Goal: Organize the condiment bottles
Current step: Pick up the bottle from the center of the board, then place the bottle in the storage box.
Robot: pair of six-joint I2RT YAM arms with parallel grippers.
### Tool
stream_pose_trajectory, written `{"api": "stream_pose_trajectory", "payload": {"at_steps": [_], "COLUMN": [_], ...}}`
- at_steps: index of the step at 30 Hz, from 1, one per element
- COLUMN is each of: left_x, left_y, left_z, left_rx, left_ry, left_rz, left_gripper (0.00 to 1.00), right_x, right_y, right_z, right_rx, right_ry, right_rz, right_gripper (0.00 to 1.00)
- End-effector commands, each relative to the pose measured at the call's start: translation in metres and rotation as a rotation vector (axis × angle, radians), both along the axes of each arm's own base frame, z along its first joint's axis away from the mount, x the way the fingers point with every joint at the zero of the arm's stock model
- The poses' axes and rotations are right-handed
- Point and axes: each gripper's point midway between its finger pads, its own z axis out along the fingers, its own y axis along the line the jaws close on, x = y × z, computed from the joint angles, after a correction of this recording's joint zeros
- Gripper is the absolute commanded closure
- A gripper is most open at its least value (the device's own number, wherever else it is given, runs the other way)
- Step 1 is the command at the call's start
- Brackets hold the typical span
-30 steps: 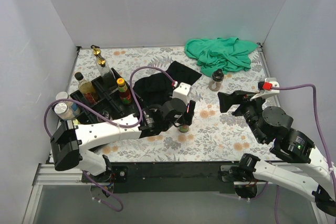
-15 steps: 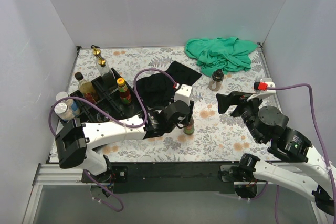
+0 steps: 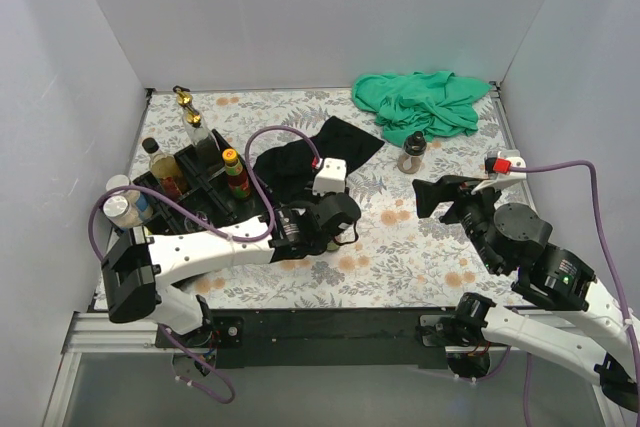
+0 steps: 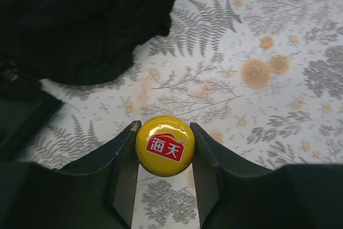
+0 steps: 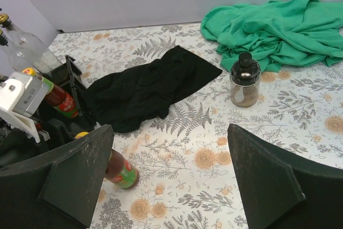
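My left gripper (image 4: 164, 132) is shut on the yellow cap of a red sauce bottle (image 4: 164, 146) with a green label. The bottle hangs above the floral table in the right wrist view (image 5: 119, 170). In the top view the left gripper (image 3: 340, 232) covers it, just right of the black tray (image 3: 262, 209). The tray holds clear gold-spouted bottles (image 3: 196, 129), an orange-capped red sauce (image 3: 236, 175) and a dark black-capped bottle (image 3: 163, 169). Short shakers (image 3: 124, 207) stand at its left. A black-lidded jar (image 3: 411, 152) (image 5: 245, 81) stands alone. My right gripper (image 3: 445, 190) (image 5: 169, 132) is open and empty.
A black cloth (image 3: 310, 157) (image 5: 144, 87) lies between the tray and the jar. A green cloth (image 3: 425, 102) (image 5: 273, 25) is bunched at the back right. White walls close in the table on three sides.
My left gripper has moved left toward the tray with the bottle, which now sits hidden under it in the top view. The right arm shifted slightly early on, then held still.
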Motion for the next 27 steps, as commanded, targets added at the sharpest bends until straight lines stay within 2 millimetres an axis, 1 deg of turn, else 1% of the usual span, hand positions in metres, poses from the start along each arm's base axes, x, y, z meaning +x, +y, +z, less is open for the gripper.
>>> {"api": "stream_pose_trajectory", "payload": {"at_steps": [1,2,5,6,7,8,9,11,12,14,15,16,17,18,19,22,26,27], "left_x": [0.013,0.012,0.017,0.022,0.025,0.026,0.032,0.037,0.042,0.048,0.051,0.055,0.057,0.061,0.066,0.076,0.086,0.087], "left_y": [0.059,0.073,0.101,0.112,0.117,0.124,0.133,0.142,0.154,0.163,0.172,0.175,0.177,0.184,0.183,0.191,0.205,0.205], "left_z": [0.07,0.074,0.089,0.092,0.095,0.105,0.109,0.116,0.122,0.126,0.128,0.132,0.13,0.13,0.134,0.13,0.111,0.103], "left_rx": [-0.021,0.015,0.045,0.059,0.059,0.032,0.029,0.018,0.007,0.017,0.023,0.028,0.034,0.032,0.009,0.023,0.058,0.064], "left_ry": [-0.16,-0.172,-0.217,-0.221,-0.224,-0.238,-0.244,-0.252,-0.259,-0.272,-0.278,-0.294,-0.292,-0.295,-0.31,-0.315,-0.287,-0.272], "left_rz": [0.239,0.263,0.337,0.359,0.368,0.38,0.402,0.405,0.434,0.443,0.463,0.466,0.461,0.475,0.478,0.48,0.516,0.508], "left_gripper": [1.0,1.0,1.0,1.0,1.0,1.0,1.0,1.0,1.0,1.0,1.0,1.0,1.0,1.0,1.0,1.0,1.0,1.0], "right_x": [-0.001,-0.001,-0.001,-0.001,-0.001,0.0,0.0,0.0,0.0,0.0,0.0,-0.001,-0.001,-0.001,-0.001,-0.002,-0.003,-0.004], "right_y": [-0.002,-0.002,0.001,0.002,0.003,0.004,0.004,0.006,0.006,0.006,0.005,0.004,0.003,0.002,0.001,0.001,0.003,0.003], "right_z": [0.01,0.011,0.01,0.01,0.008,0.009,0.008,0.008,0.006,0.007,0.007,0.007,0.008,0.008,0.009,0.01,0.008,0.007], "right_rx": [0.04,0.042,0.04,0.04,0.035,0.034,0.033,0.032,0.028,0.03,0.03,0.033,0.035,0.035,0.04,0.044,0.046,0.048], "right_ry": [-0.024,-0.025,-0.02,-0.019,-0.015,-0.014,-0.013,-0.011,-0.008,-0.01,-0.01,-0.012,-0.014,-0.015,-0.019,-0.02,-0.018,-0.017], "right_rz": [-0.001,-0.001,0.006,0.007,0.01,0.012,0.013,0.018,0.019,0.018,0.015,0.012,0.01,0.009,0.007,0.009,0.025,0.028], "right_gripper": [0.05,0.05,0.05,0.05,0.05,0.05,0.05,0.05,0.05,0.05,0.05,0.05,0.05,0.04,0.04,0.04,0.04,0.04]}}
